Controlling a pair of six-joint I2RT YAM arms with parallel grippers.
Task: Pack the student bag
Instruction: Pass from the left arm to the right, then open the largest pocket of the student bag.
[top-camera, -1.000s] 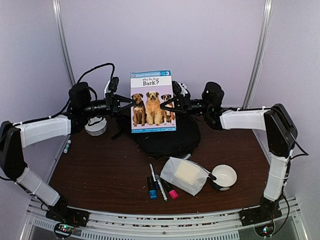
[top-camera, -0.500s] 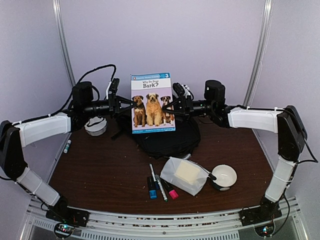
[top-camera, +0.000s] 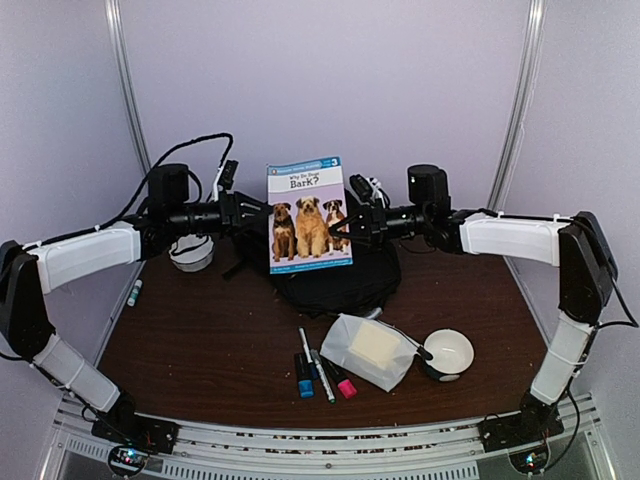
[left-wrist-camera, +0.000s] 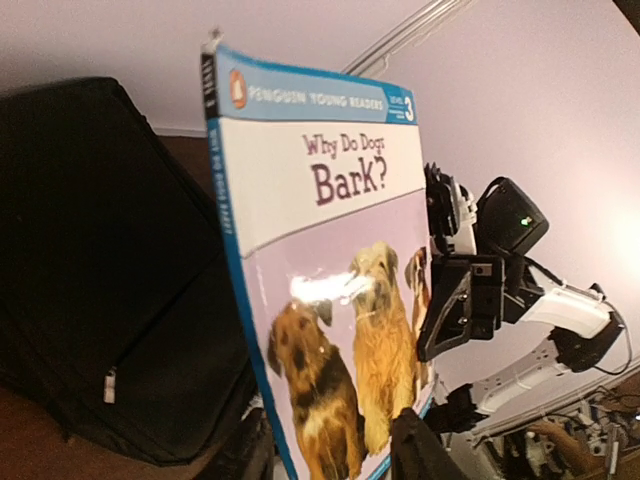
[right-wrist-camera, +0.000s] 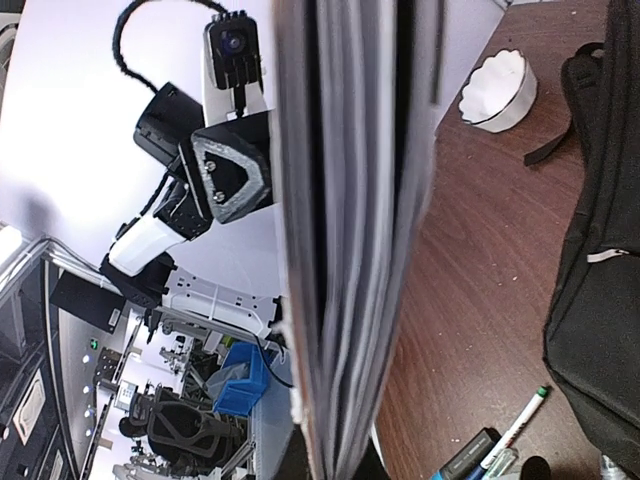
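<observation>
A children's book (top-camera: 309, 215) with three dogs on its cover stands upright in the air above the student bag (top-camera: 335, 282), a black backpack lying at the back of the table. My right gripper (top-camera: 352, 222) is shut on the book's right edge; the page edges (right-wrist-camera: 360, 200) fill the right wrist view. At the spine side, my left gripper (top-camera: 258, 213) is open, its fingers apart on either side of the cover (left-wrist-camera: 330, 300). The bag's dark fabric (left-wrist-camera: 100, 250) sits behind the book in the left wrist view.
A translucent white pouch (top-camera: 370, 350) lies near the front with several markers (top-camera: 318, 375) to its left. A white bowl (top-camera: 448, 352) sits at its right. A white scalloped dish (top-camera: 191, 253) stands at back left, and one marker (top-camera: 134, 292) lies by the left edge.
My left gripper has let go of the book's spine and opened. My right gripper has closed on the right edge. The book has shifted slightly right and tilted.
</observation>
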